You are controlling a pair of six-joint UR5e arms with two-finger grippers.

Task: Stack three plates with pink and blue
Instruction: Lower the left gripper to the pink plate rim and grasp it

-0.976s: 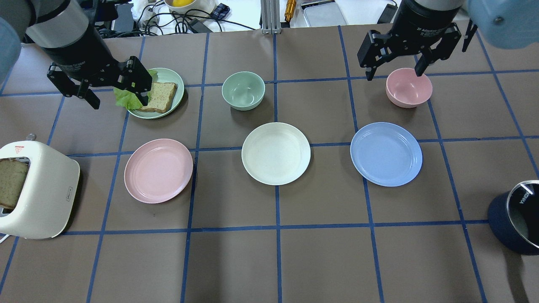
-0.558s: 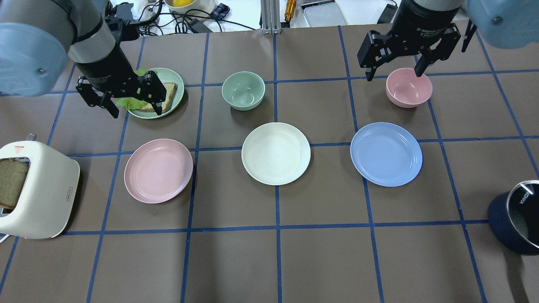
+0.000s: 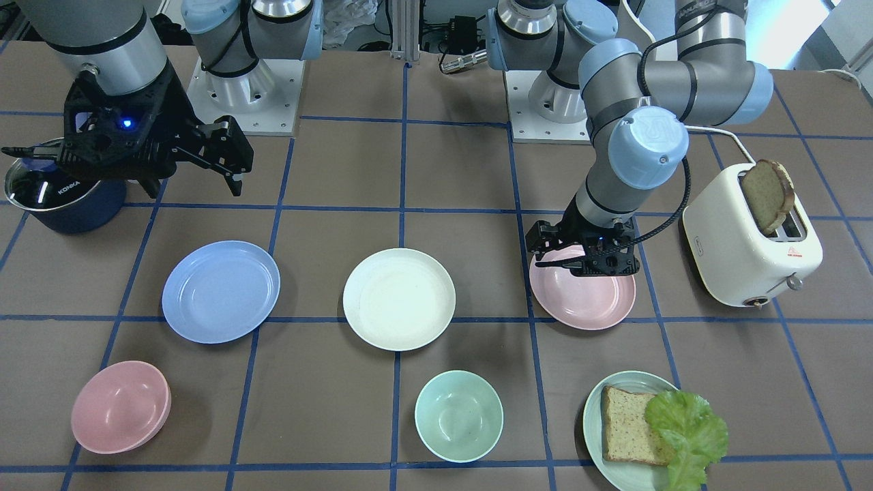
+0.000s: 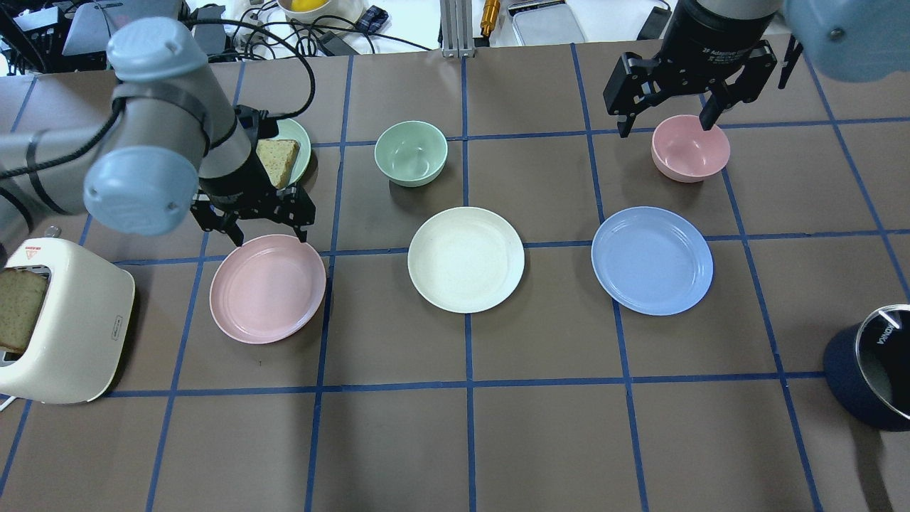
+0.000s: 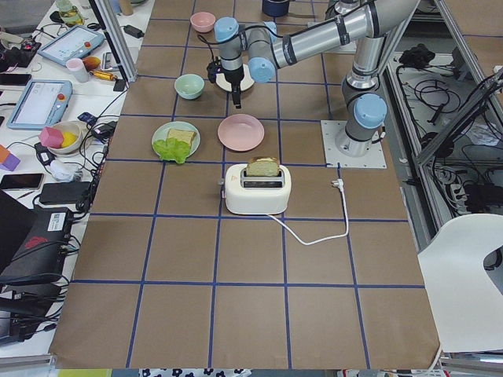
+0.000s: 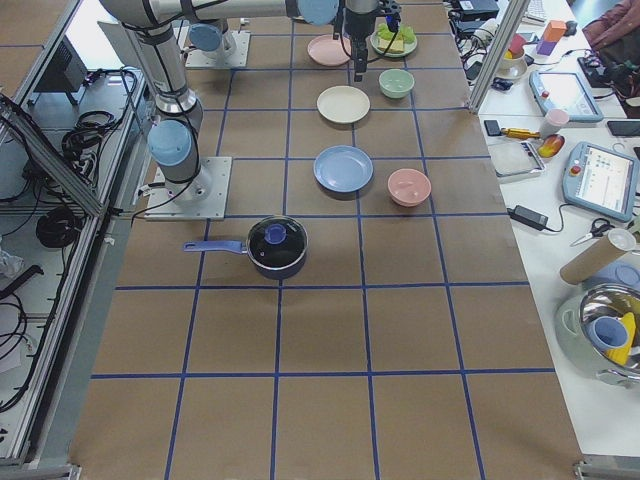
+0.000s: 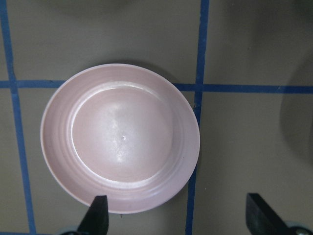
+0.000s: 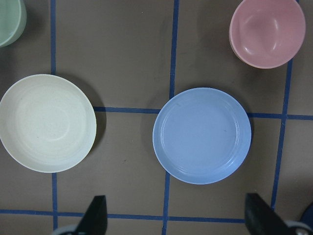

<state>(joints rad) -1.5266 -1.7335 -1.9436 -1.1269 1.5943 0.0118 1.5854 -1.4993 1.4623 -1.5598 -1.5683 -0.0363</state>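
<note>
Plates lie unstacked and empty in a row: the pink plate [image 4: 267, 289] under the left gripper [image 4: 271, 240], the white plate [image 4: 466, 259] off to that gripper's right, and the blue plate [image 4: 652, 260] below the right gripper [image 4: 666, 128]. The left gripper hangs over the pink plate without touching it, fingers spread wide with nothing between them. The right gripper hangs higher, likewise wide and empty; white print on its body begins "2F Adaptive". "KONKA" reads on the glass lid [image 4: 885, 334] of a dark blue pot [image 3: 75, 208] on the right gripper's outer side; its contents cannot be told. The toaster [image 3: 740, 239], on the left gripper's outer side, bears a red triangle sticker and a small dark label, both too small to read, and a bread slice [image 3: 767, 194] stands in its slot. Beyond the left gripper a mint plate [image 3: 592, 423] holds bread [image 3: 631, 426] and lettuce [image 3: 685, 429]. A mint bowl [image 4: 411, 153] and a pink bowl [image 4: 689, 148] stand empty past the row.
</note>
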